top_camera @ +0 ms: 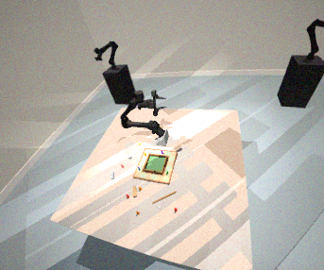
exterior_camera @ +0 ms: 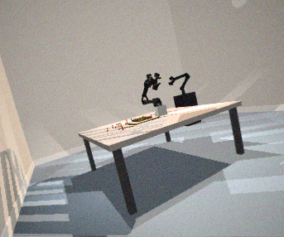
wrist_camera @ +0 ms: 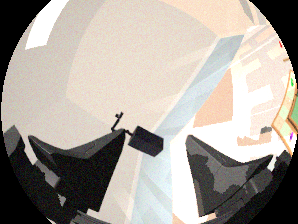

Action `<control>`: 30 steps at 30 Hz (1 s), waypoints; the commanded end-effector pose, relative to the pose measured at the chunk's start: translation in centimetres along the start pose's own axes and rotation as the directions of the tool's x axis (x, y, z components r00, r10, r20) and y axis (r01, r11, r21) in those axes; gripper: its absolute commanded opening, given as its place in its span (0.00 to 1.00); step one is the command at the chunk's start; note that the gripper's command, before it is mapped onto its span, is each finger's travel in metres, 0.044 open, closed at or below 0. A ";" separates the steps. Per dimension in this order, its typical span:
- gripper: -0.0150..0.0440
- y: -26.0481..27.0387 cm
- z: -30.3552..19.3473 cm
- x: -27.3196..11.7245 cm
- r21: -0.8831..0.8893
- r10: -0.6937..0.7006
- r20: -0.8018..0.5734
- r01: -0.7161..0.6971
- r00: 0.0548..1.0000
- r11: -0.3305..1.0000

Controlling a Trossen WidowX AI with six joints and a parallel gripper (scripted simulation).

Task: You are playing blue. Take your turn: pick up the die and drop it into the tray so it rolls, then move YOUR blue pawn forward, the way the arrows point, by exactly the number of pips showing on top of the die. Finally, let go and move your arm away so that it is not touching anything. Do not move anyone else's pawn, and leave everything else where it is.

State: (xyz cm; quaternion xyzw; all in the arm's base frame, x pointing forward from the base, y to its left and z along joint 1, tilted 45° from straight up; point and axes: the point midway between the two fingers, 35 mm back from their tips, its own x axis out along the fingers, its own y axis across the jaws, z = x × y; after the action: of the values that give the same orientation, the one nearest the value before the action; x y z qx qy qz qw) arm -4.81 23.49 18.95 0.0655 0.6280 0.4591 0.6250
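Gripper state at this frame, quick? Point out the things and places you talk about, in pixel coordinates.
The arm's black two-finger tool (top_camera: 156, 103) (exterior_camera: 157, 81) (wrist_camera: 156, 136): open, fingers apart, nothing between them.
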 end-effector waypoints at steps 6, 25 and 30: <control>0.72 -7.0 11.5 -2.6 0.052 -0.333 0.323 0.335 0.886 0.941; 0.72 -29.1 16.5 -21.2 0.262 -0.968 0.057 0.932 0.245 0.251; 0.72 -33.5 11.9 -26.7 0.201 -0.976 -0.188 0.977 0.112 0.073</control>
State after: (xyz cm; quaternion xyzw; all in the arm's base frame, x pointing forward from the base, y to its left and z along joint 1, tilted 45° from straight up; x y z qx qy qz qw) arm 28.02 -2.24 18.45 -0.2504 0.5293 -0.1180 0.8020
